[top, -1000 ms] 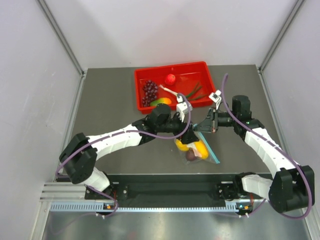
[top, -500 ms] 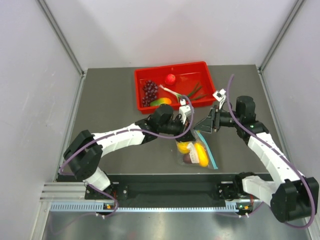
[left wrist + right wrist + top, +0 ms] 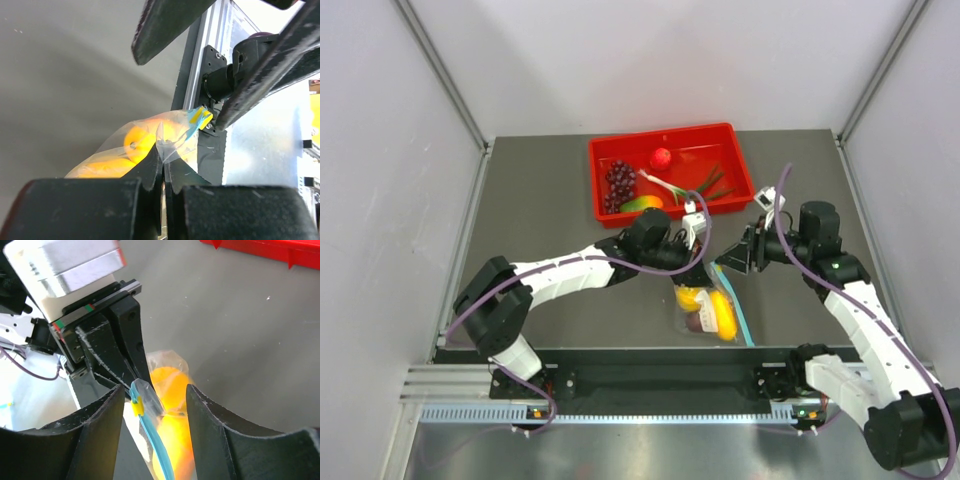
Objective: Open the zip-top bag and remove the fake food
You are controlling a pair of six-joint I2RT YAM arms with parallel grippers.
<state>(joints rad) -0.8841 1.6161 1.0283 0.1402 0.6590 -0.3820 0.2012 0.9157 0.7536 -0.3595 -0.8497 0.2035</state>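
- The left gripper [image 3: 163, 170] had clamped shut on a fold of the zip-top bag [image 3: 705, 305], while the right gripper [image 3: 155, 390] had let go but stayed close.
- The right gripper's jaws stood partly open astride the blue zip strip [image 3: 155, 440], probably to re-grip the opposite lip.
- The fake food [image 3: 720, 315] lay inside the bag, near the tabletop's [image 3: 540, 200] front edge.

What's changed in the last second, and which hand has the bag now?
The left hand closed and now pinches the clear plastic of the zip-top bag. The right hand opened and let go; its fingers straddle the blue zip strip. The bag shifted slightly toward the near edge. The fake food is still inside, and the red tray has not moved.
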